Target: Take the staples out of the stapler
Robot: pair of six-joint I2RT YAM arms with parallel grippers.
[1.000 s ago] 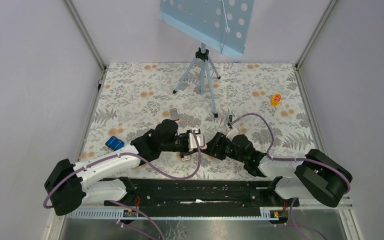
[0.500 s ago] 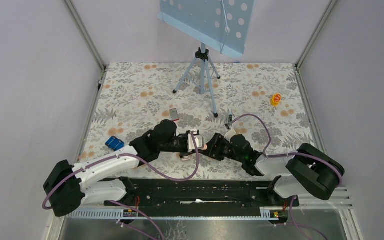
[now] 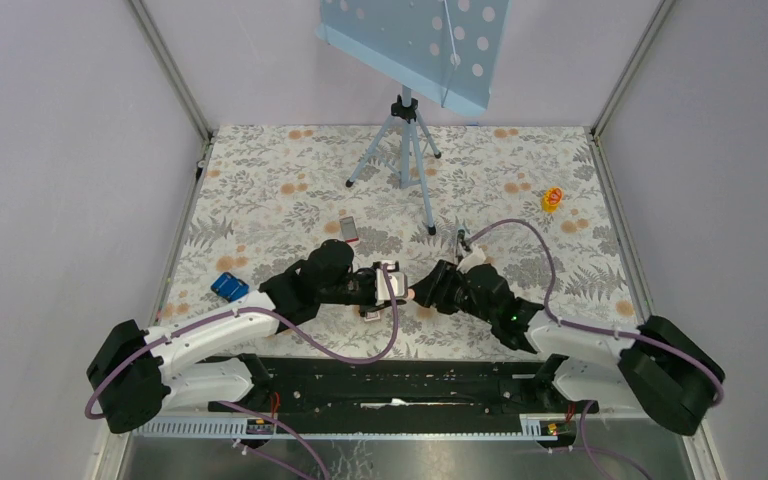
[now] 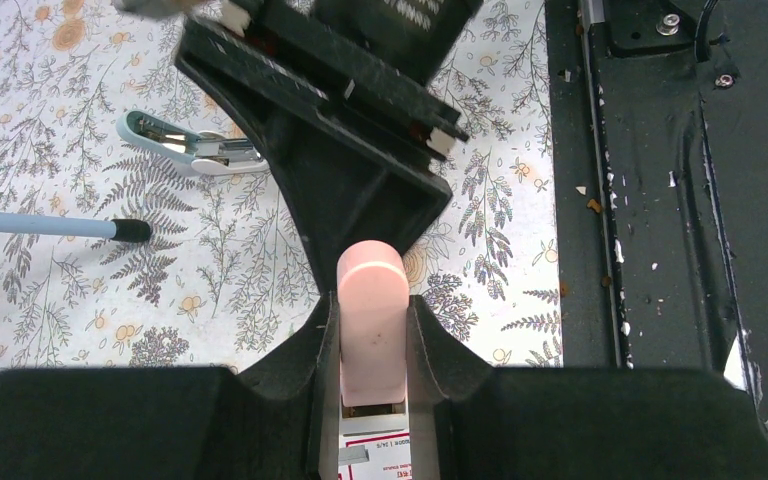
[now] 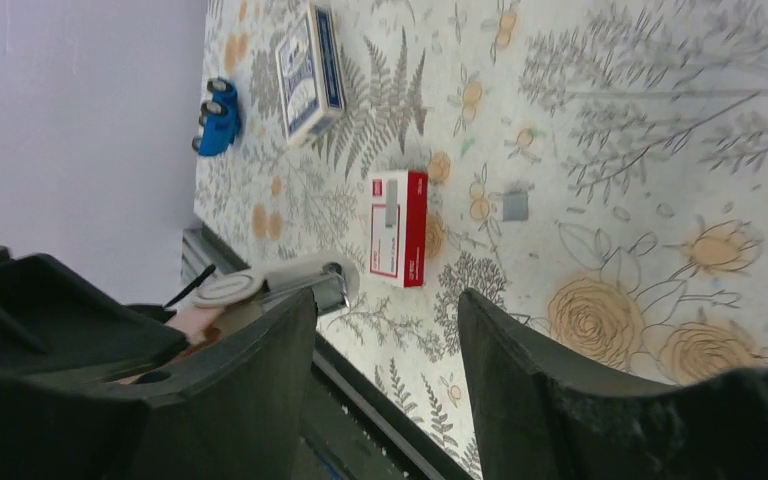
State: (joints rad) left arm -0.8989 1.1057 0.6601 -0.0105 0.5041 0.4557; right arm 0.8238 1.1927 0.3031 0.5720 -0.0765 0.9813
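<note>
My left gripper is shut on the pale-pink stapler, which sticks out forward from between its fingers. In the top view the stapler sits between the two grippers. My right gripper faces it, open and empty. The stapler's pale top and metal front end lie just beyond my right gripper's left finger. A tiny grey strip of staples lies on the flowered cloth farther off.
A red-and-white box lies on the cloth, and another lies farther back. There are a blue patterned box, a blue toy car, a second pale stapler and a tripod. The black base rail runs along the near edge.
My right arm has swung its elbow to the right and its gripper has moved only slightly by the stapler. The left arm and the stapler have not moved.
</note>
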